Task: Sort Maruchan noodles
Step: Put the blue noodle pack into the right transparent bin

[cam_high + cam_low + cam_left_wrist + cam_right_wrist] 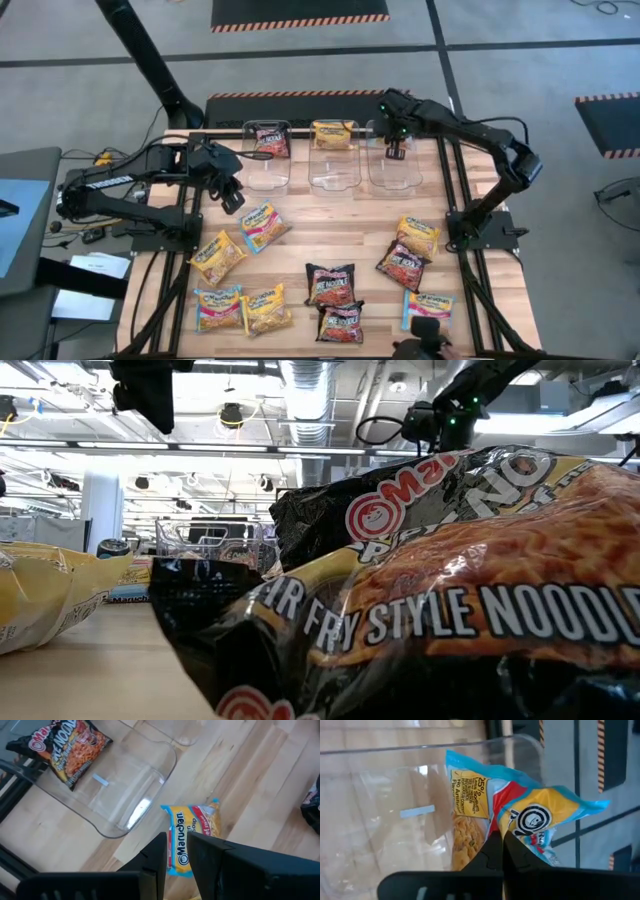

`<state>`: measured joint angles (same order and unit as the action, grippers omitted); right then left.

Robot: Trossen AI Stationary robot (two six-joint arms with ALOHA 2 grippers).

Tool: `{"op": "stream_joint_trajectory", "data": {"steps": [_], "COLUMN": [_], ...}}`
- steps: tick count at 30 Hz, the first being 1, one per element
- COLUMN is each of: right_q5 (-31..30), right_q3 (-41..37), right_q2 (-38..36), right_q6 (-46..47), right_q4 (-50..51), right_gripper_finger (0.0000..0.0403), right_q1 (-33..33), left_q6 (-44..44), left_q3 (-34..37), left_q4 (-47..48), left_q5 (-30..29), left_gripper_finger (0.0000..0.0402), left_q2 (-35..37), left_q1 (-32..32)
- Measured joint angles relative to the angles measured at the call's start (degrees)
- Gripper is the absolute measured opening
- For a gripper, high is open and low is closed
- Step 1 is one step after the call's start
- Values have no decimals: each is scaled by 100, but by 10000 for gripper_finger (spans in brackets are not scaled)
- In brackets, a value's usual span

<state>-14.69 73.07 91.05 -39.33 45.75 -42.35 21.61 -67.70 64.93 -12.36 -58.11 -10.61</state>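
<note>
tubs: three clear plastic tubs in a row at the far edge of the wooden slatted table [330, 235].
left tub [266, 160]: one dark red-black crinkly noodle packet [271, 139] inside.
middle tub [333, 160]: one yellow-orange packet [332, 134] inside.
right tub [393, 168]: looks empty; blue-yellow packet with pink [520, 817] hangs over it, not yet released.
done: two packets binned, a third about to go in, by my read.
left to sort: about nine loose packets on the table, e.g. blue-yellow one [263, 225] near the left tub, yellow ones front-left, dark red-black pair [331, 284] front-centre, mixed few on the right.
left pincer [232, 195]: just beside the left tub's near end, above the loose blue-yellow packet [192, 835]; fingers slightly apart, nothing between them.
right pincer [395, 150]: over the right tub, fingers pinched together on the blue-yellow packet's edge, per the right wrist view.
progress: early, most sorting still ahead.
</note>
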Motion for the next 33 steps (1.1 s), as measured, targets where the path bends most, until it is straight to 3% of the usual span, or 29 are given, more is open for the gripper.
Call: {"op": "stream_joint_trajectory", "data": {"steps": [26, 33], "right_q5": [377, 454], "right_q3": [-1246, -1269], "right_q2": [17, 60], "right_q6": [-749, -847], "right_q4": [-1714, -1974], "right_gripper_finger": [4, 4], "right_q1": [-324, -437], "left_q6": [184, 168], "left_q3": [2, 2], "left_q4": [2, 4], "left_q5": [-53, -53], "left_gripper_finger": [61, 61], "left_q2": [0, -1], "left_q1": [0, 0]}}
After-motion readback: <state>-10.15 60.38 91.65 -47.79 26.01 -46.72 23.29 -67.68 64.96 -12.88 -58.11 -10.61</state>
